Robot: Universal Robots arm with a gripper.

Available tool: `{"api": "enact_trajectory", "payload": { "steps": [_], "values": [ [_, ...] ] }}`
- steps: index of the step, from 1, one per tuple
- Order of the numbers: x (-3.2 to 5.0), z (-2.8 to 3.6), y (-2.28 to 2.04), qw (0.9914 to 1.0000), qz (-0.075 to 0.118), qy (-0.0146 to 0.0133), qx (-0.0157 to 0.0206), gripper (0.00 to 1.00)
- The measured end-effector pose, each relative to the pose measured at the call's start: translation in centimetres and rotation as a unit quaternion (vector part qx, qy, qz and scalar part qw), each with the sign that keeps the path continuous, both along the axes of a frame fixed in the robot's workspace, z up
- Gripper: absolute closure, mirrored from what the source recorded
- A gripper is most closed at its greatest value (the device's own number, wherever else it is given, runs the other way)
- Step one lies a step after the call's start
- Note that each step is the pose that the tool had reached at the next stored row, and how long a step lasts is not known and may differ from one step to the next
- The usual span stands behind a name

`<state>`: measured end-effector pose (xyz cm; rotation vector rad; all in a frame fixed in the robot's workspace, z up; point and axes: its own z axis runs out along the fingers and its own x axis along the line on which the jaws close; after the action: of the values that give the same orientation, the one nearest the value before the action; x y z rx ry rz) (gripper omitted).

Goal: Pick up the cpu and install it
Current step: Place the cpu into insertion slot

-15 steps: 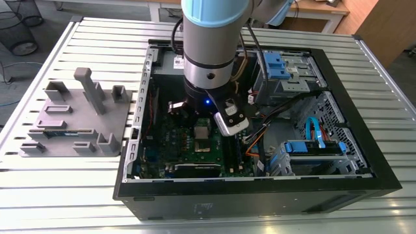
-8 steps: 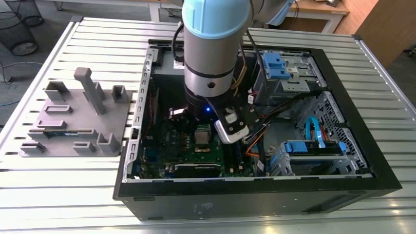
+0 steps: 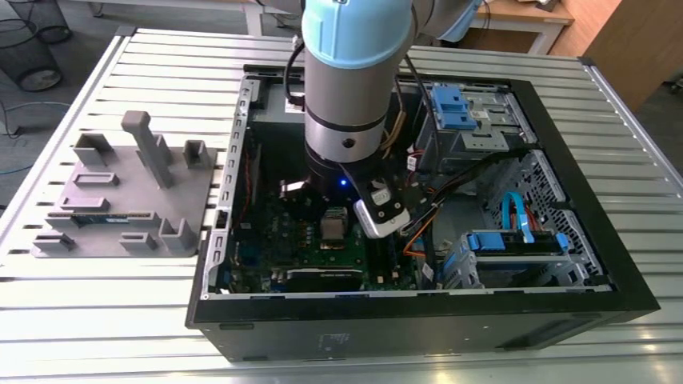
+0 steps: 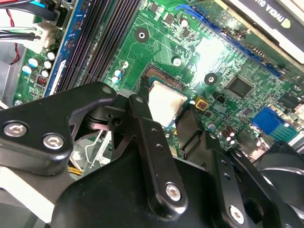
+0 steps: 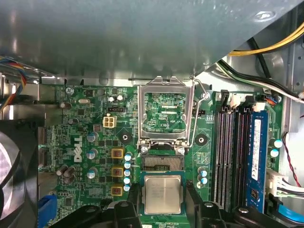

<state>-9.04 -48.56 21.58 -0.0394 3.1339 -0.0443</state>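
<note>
While the claw [image 4: 164, 110] pinches the cpu [image 5: 163, 194] flat between its 2 fingers [image 5: 192, 199], closed on opposite edges, it hangs just over the motherboard [image 5: 85, 118]; the open socket [image 5: 163, 163] shows bare contacts just past its far edge, with the raised load frame [image 5: 165, 114] farther still.

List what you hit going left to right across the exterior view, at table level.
grey fixture tray → computer case's left wall → cpu → blue drive cage. The motherboard is left out because it spans under the cpu.
</note>
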Motion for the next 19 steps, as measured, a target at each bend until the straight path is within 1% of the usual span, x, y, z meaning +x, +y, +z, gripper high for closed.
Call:
{"api": "enact_trajectory", "payload": {
  "steps": [2, 3, 6, 9, 14, 19],
  "values": [
    [0.0, -0.02, 0.0, 1.0, 0.0, 0.0, 0.0, 0.53],
    [0.0, -0.13, 0.01, 1.0, 0.0, -0.0001, 0.0002, 0.53],
    [0.01, -0.61, 0.01, 1.0, 0.0, -0.0001, -0.0005, 0.53],
    [0.01, -1.03, 0.01, 1.0, 0.0, 0.0, -0.0022, 0.53],
    [0.03, -1.37, 0.08, 1.0, 0.0, -0.0001, -0.0026, 0.53],
    [0.11, -1.71, 0.15, 0.99999, 0.0, 0.0, -0.004, 0.53]
  ]
}}
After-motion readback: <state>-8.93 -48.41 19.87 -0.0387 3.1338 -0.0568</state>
